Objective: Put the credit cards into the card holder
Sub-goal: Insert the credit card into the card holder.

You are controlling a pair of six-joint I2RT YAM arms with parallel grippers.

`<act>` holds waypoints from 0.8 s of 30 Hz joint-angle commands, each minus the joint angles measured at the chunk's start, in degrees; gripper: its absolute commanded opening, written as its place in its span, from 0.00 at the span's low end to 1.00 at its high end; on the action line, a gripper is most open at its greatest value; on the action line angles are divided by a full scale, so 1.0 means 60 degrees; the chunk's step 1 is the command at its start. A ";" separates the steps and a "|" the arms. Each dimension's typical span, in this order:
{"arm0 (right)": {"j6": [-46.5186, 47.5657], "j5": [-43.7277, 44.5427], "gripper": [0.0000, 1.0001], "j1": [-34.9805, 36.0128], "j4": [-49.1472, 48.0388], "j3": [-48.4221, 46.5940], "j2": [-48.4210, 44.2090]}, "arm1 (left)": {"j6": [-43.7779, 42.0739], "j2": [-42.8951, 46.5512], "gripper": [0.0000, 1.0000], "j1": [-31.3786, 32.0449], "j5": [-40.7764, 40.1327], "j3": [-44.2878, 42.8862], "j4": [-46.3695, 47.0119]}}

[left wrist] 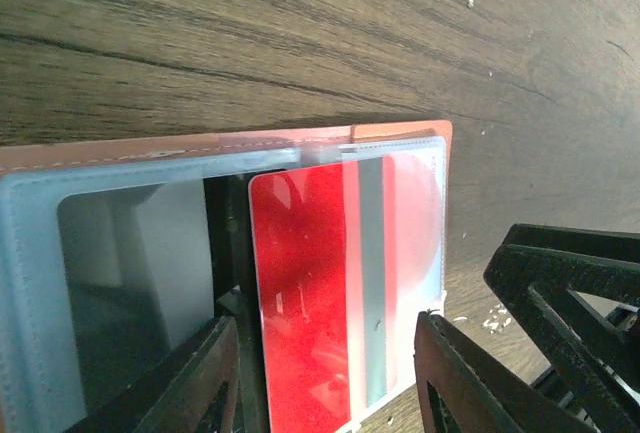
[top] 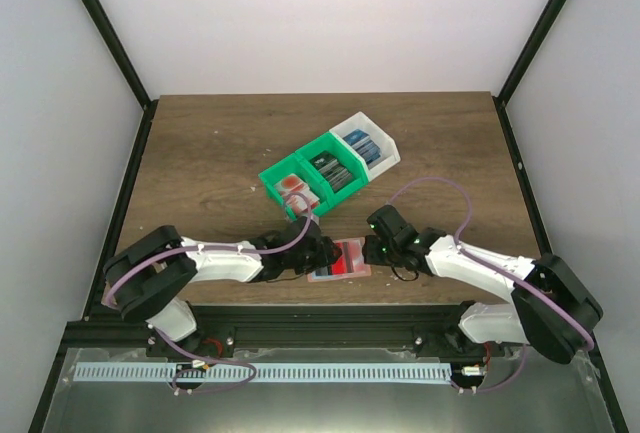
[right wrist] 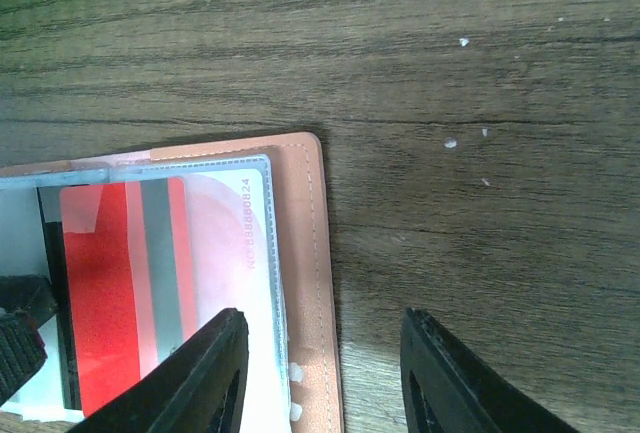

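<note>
Salmon-orange leather, the card holder [top: 338,259] lies open and flat near the front edge of the table [top: 200,153], between my two grippers. One red-and-white card [left wrist: 310,293] sits under its clear sleeve. My left gripper [left wrist: 322,343] hovers over that card, fingers spread, gripping nothing. My right gripper [right wrist: 322,328] is likewise parted and empty, over the holder's right edge and bare wood. The tabletop is dark wood grain flecked with pale crumbs, enclosed by white walls [top: 320,13] and black posts [top: 105,28]. Behind the holder, three bins stand in a slanted row: one green bin [top: 272,181] with red cards, a second green bin [top: 312,150] with dark ones, and a white bin [top: 392,156] with blue ones. How many cards each bin has I cannot tell.
</note>
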State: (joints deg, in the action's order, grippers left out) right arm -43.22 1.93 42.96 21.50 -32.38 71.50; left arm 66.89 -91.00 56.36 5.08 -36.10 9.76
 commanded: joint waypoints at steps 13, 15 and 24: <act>0.0019 -0.0725 0.37 0.0123 -0.0397 0.0025 0.0571 | -0.0676 -0.0806 0.34 0.0026 0.0662 -0.0260 -0.0229; 0.0021 -0.0807 0.37 0.0120 -0.0477 0.0051 0.0617 | -0.0759 -0.0948 0.34 0.0028 0.0875 -0.0327 -0.0026; -0.0101 -0.0688 0.38 0.0116 -0.0557 0.0122 0.0468 | -0.1101 -0.1487 0.34 0.0019 0.1326 -0.0495 0.1000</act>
State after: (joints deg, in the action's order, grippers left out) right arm -43.18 -2.87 43.00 18.90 -31.86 74.76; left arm 62.04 -97.47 56.34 11.44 -38.92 14.33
